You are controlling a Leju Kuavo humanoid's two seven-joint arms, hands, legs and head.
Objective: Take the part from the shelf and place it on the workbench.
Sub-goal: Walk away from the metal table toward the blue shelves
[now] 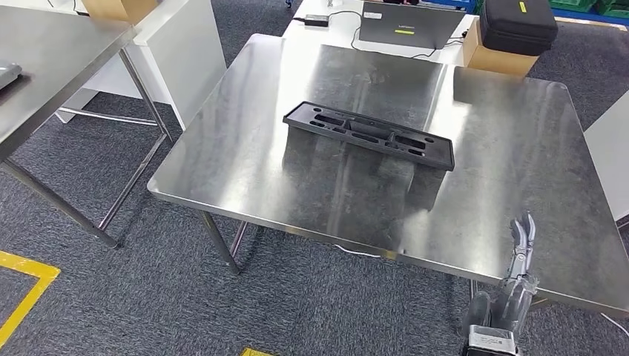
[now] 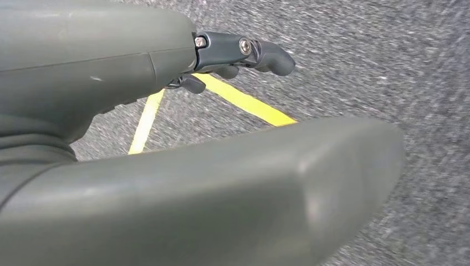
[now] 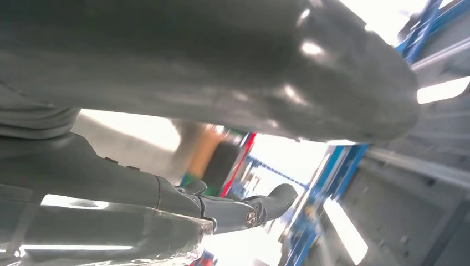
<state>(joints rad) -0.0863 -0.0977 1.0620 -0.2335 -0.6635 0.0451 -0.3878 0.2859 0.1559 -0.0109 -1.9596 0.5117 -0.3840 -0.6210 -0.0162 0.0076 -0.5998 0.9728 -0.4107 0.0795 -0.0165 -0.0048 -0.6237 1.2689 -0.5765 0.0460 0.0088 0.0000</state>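
nearest us, our right hand hovers over the workbench's front edge, fingers straight and apart, holding nothing. our left hand hangs over grey carpet with yellow tape, fingers loosely apart and empty. farther in, the black part lies flat mid-bench; beyond, a laptop.

Bare steel all around the part on the workbench; laptop and case beyond.

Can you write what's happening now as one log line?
part: flat on workbench | right hand: empty, near front edge | left hand: empty, over floor
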